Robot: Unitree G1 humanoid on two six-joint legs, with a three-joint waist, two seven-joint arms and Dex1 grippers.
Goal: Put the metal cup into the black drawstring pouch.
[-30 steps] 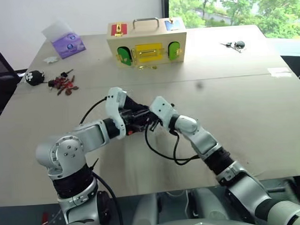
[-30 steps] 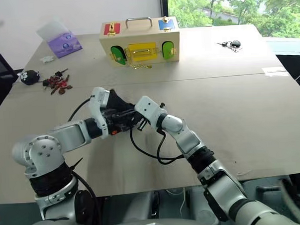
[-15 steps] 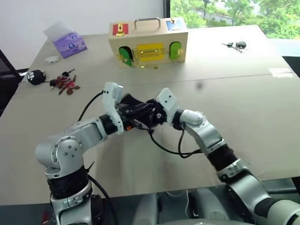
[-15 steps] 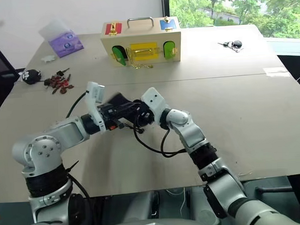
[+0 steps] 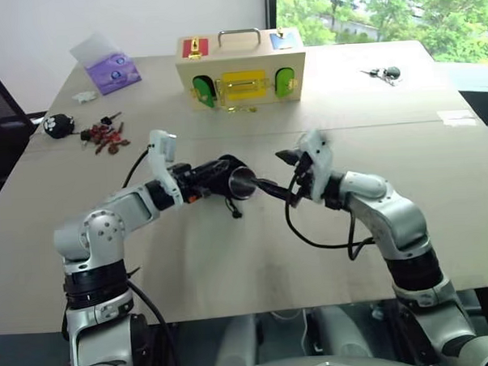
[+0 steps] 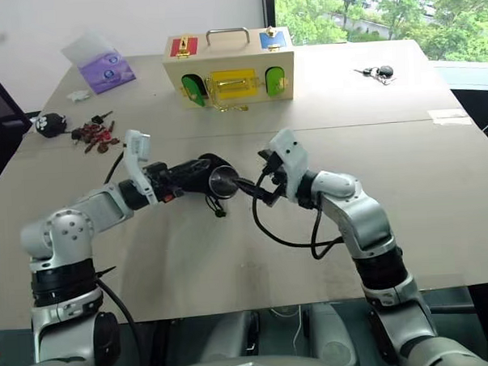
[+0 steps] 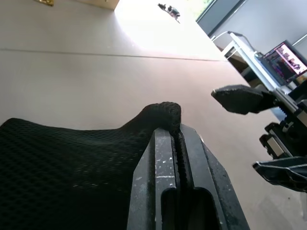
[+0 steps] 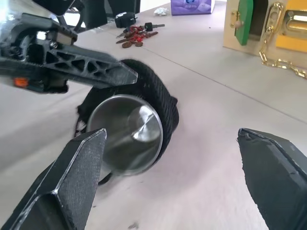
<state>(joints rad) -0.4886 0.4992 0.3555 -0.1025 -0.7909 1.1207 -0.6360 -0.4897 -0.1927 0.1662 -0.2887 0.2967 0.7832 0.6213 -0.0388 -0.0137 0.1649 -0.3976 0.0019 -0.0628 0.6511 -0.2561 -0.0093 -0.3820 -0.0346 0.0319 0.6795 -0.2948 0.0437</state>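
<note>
My left gripper (image 5: 214,174) is shut on the edge of the black drawstring pouch (image 5: 221,168), holding it level above the table; in the left wrist view black mesh fabric (image 7: 57,163) is pinched between the fingers. The metal cup (image 5: 243,183) sits in the pouch mouth, with a shiny round end (image 8: 125,132) facing my right gripper. The pouch's cord (image 5: 233,208) hangs below it. My right gripper (image 5: 280,173) is open and empty, a short way right of the cup and pointing at it.
A wooden latch box (image 5: 241,70) stands at the back centre. A purple tissue pack (image 5: 109,71), a black paw-print toy (image 5: 57,125) and red keys (image 5: 104,139) lie at the back left. More keys (image 5: 383,73) lie at the back right. A black cable (image 5: 311,237) loops under my right wrist.
My right gripper has opened, let go of the cup and drawn back to the right. My left gripper has shifted slightly left, keeping the pouch with the cup in it.
</note>
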